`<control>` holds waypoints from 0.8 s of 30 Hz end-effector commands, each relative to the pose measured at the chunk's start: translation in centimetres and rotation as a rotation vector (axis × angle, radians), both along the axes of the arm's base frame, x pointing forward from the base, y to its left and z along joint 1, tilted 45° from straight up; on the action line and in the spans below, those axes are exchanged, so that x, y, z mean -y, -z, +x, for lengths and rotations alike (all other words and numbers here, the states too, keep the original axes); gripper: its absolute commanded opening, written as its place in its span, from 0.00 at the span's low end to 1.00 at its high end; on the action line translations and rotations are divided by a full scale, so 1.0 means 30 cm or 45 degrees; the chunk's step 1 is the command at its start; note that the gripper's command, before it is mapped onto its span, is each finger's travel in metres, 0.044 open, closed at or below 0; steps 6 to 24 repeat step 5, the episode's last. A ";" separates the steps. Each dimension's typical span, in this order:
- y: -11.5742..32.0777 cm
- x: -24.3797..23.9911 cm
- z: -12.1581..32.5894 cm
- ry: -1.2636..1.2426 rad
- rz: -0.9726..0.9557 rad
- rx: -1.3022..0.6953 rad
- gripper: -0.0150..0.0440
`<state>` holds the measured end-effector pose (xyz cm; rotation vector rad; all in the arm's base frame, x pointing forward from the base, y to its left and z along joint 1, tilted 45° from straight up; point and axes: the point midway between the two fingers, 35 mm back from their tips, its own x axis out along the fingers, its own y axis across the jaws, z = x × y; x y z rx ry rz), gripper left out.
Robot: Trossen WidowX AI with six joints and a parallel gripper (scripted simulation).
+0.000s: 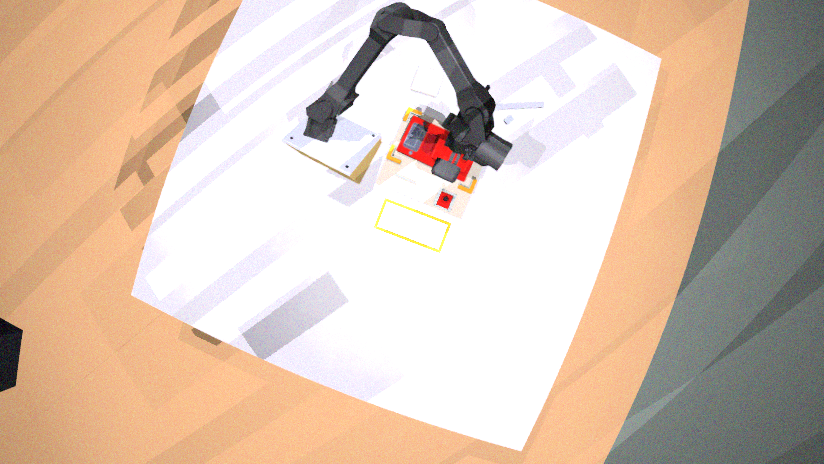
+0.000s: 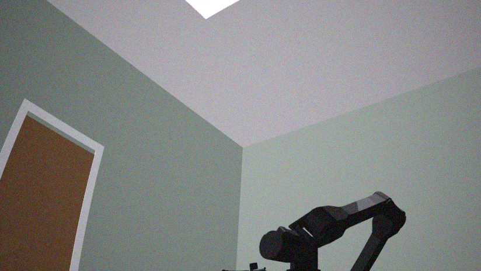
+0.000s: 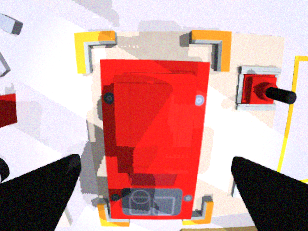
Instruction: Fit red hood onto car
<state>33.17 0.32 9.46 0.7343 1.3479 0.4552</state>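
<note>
Fingers wide apart and holding nothing, the black parallel-jaw end effector [image 1: 456, 145] [image 3: 157, 163] hovers above the red flat-roofed hood [image 1: 439, 152] [image 3: 160, 124], apparently on the chassis, its long axis running straight from far to near between the fingertips.

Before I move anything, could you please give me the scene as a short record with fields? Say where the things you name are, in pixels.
claw: open, nothing between its fingers
claw position: above the red car body [image 1: 419, 151] [image 3: 155, 124]
car body: between orange-and-yellow corner brackets [image 1: 467, 186] [image 3: 212, 36]
side piece: small red block with a black peg [image 1: 445, 200] [image 3: 281, 94], beside the car body
marking: yellow rectangle outline [image 1: 407, 243] [image 3: 285, 144] on the table
exterior view: arm [image 2: 363, 210] visible, car body out of frame
hood seating: cannot tell
</note>
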 end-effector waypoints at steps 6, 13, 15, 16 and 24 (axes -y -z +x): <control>-0.003 -0.001 0.000 -0.004 0.003 0.004 1.00; -0.003 -0.001 0.000 -0.004 0.003 0.004 1.00; -0.003 -0.001 0.000 -0.004 0.003 0.004 1.00; -0.003 -0.001 0.000 -0.004 0.003 0.004 1.00; -0.003 -0.001 0.000 -0.004 0.003 0.004 1.00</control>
